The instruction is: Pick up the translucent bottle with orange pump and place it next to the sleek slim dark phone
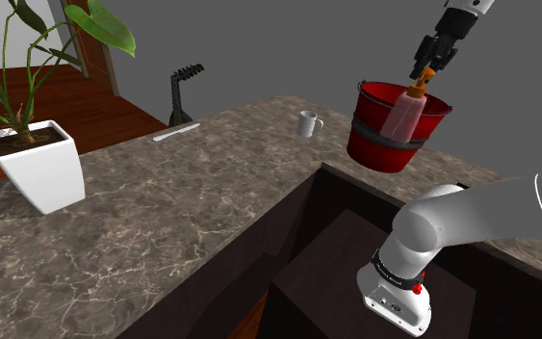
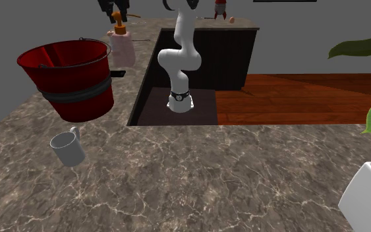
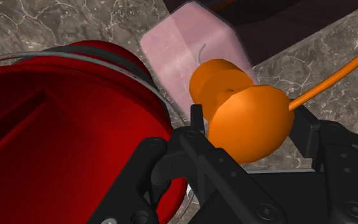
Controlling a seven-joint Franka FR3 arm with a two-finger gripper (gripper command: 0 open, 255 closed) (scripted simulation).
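The fingers (image 3: 199,143) are clamped on the orange pump head (image 3: 244,121) of the pale pink translucent pump bottle (image 1: 403,116), which hangs tilted in the air at the upper right of the shoulder view. In the wrist view its body lies just outside the rim of the red bucket (image 3: 56,127), very near the bucket wall. In the second exterior view the bottle (image 2: 122,47) sits at upper left, between the bucket (image 2: 68,72) and the surface's (image 2: 197,171) inner edge, where the marble drops to the dark recess holding the arm's stand. A slim dark phone (image 2: 118,72) lies flat just below the bottle, beside the bucket. A grey mug (image 2: 67,148) stands lower left, near the bucket. The marble toward the lower centre lies open; a white planter (image 1: 36,164) occupies the shoulder view's left.
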